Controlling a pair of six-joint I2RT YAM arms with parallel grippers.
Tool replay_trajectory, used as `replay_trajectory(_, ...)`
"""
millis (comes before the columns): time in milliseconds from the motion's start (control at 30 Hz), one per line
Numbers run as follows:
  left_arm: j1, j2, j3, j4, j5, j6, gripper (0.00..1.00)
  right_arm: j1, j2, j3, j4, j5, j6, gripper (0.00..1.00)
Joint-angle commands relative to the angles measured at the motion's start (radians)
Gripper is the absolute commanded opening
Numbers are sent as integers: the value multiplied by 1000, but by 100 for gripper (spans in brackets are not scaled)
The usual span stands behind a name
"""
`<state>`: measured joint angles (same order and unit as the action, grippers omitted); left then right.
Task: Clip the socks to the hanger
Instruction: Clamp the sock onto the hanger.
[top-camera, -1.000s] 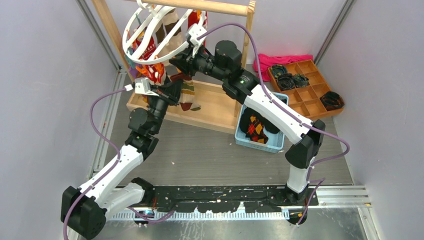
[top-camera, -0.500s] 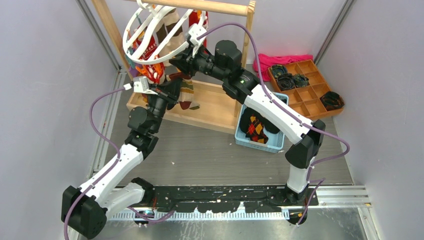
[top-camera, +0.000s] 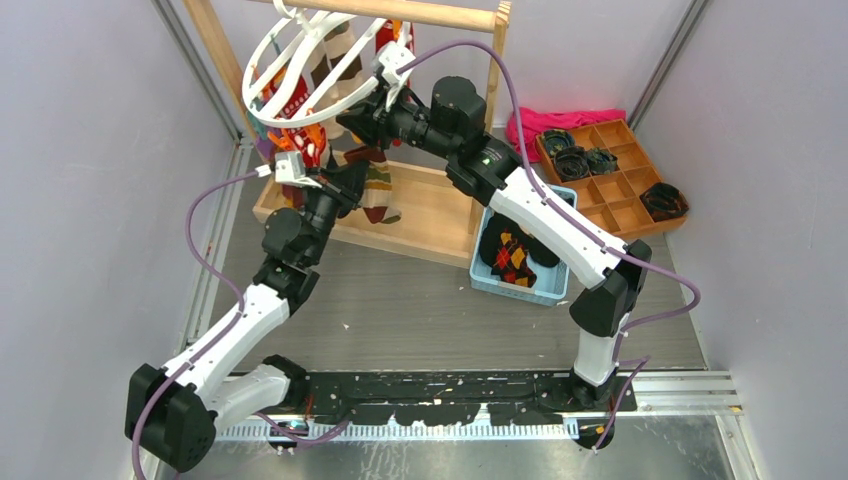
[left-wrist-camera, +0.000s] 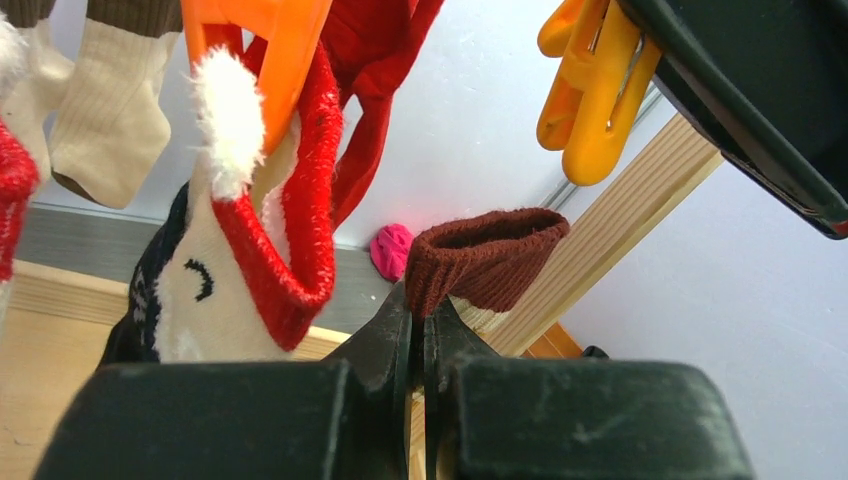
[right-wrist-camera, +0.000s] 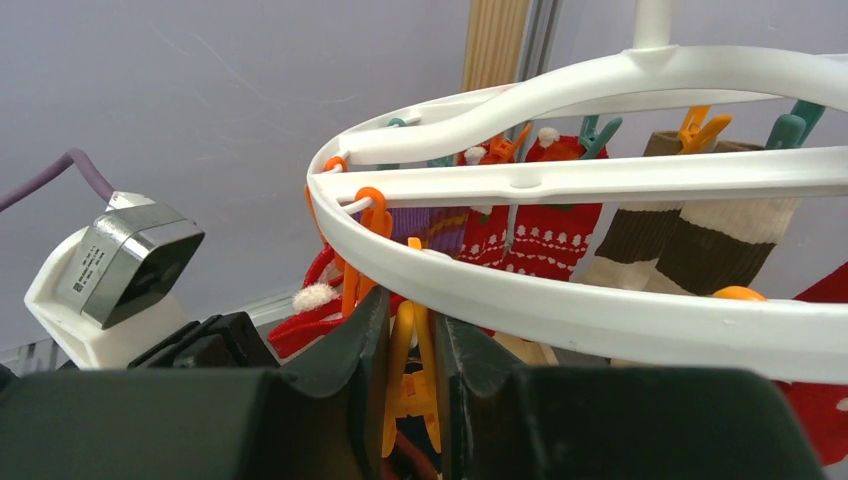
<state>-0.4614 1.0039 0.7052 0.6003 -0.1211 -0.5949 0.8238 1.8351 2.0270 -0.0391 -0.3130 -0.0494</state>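
The white round hanger (top-camera: 300, 80) hangs from the wooden rail (top-camera: 420, 14) with several socks clipped under it. My left gripper (left-wrist-camera: 420, 320) is shut on the brown cuff of a sock (left-wrist-camera: 487, 255), held just below an orange clip (left-wrist-camera: 585, 90). That sock (top-camera: 375, 185) dangles under the hanger in the top view. My right gripper (right-wrist-camera: 410, 330) is shut on the same orange clip (right-wrist-camera: 410, 370) beneath the hanger ring (right-wrist-camera: 560, 300), squeezing its handles. A red and white Santa sock (left-wrist-camera: 250, 250) hangs to the left of the held cuff.
A wooden rack base (top-camera: 420, 215) lies under the hanger. A blue basket (top-camera: 520, 285) with dark patterned socks stands to the right of it. An orange divided tray (top-camera: 625, 215) and a pink cloth (top-camera: 560, 122) lie at the back right.
My left gripper has barely moved with the brown-cuffed sock, still under the hanger. The right arm has stayed at the clip.
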Motion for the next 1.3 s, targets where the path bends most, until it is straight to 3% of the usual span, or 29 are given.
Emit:
replay_trajectory(0,7,-6,65,21,19,-12,0,15,-2,35,-3,-41,11,1)
replay_trajectory(733,23,-17,114,-16,22,-69,0,15,-6,18,-18,-49,7,1)
replay_trajectory(1267,66,-39,120,10,101,-186,0,14,-11,9,-31,-48,-18,1)
